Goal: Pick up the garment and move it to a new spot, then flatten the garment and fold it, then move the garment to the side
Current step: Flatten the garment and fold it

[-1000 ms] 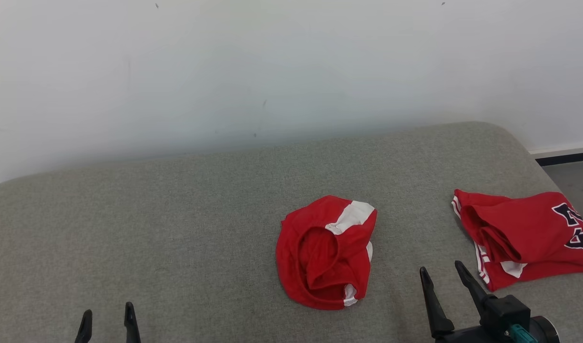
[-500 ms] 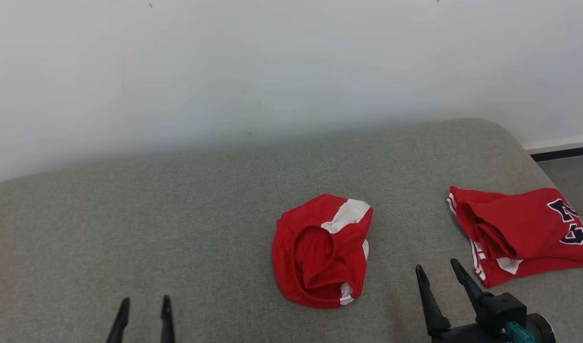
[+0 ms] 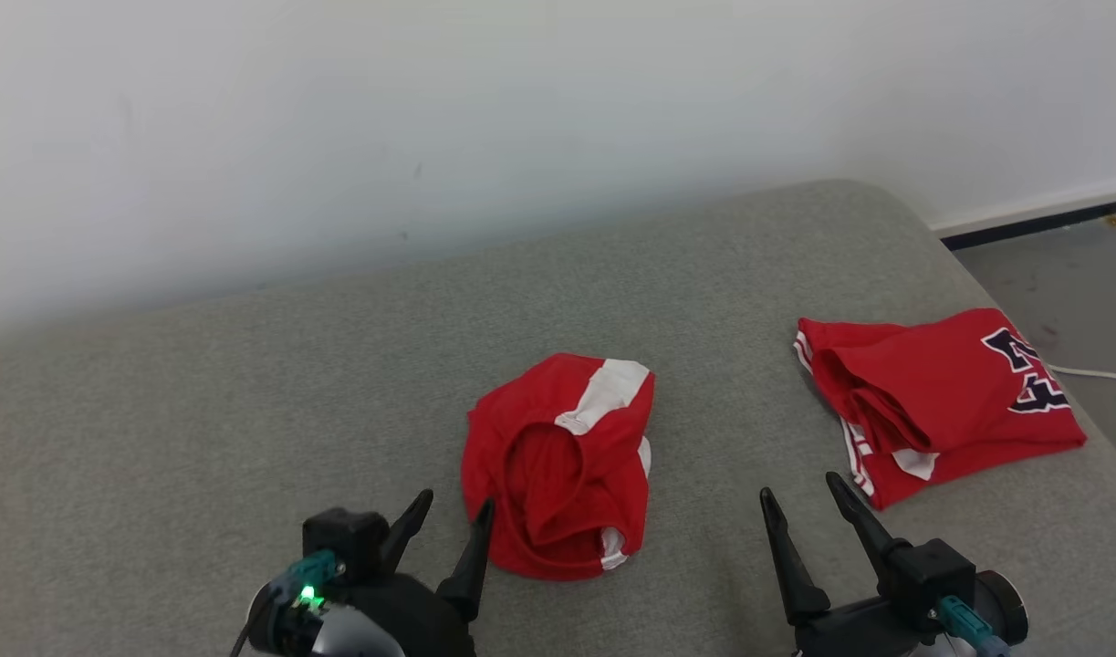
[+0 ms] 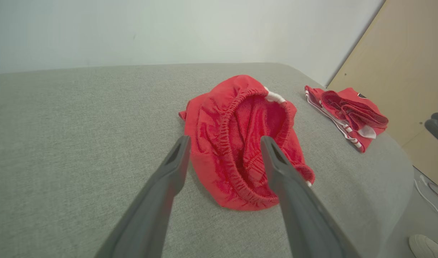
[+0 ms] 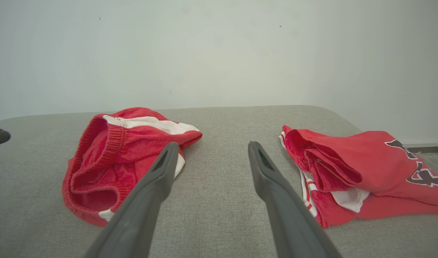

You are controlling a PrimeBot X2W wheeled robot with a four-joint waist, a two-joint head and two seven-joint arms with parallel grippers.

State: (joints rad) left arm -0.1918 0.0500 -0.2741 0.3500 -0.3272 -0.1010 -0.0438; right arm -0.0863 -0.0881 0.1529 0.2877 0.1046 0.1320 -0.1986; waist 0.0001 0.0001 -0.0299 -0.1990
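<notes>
The garment (image 3: 558, 465) is a crumpled pair of red shorts with a white stripe, lying on the middle of the grey cushion; its elastic waistband gapes toward me (image 4: 240, 118) (image 5: 111, 157). My left gripper (image 3: 455, 504) stands open at the garment's near left edge, its right fingertip at the cloth's rim; along its fingers (image 4: 225, 139) the waistband lies just ahead, with nothing between them. My right gripper (image 3: 799, 488) is open and empty to the garment's right, over bare cushion (image 5: 213, 144).
A second red garment (image 3: 932, 401) with dark lettering lies folded at the cushion's right end. The grey cushion (image 3: 202, 411) backs onto a white wall. Floor with a white cable (image 3: 1096, 374) lies beyond the right edge, beside a wooden panel (image 4: 412, 71) and a shoe (image 4: 424, 247).
The head camera has turned, shifting the whole picture left. My left gripper has come forward and rightward to the garment's near left edge. The right gripper has kept its place, still open.
</notes>
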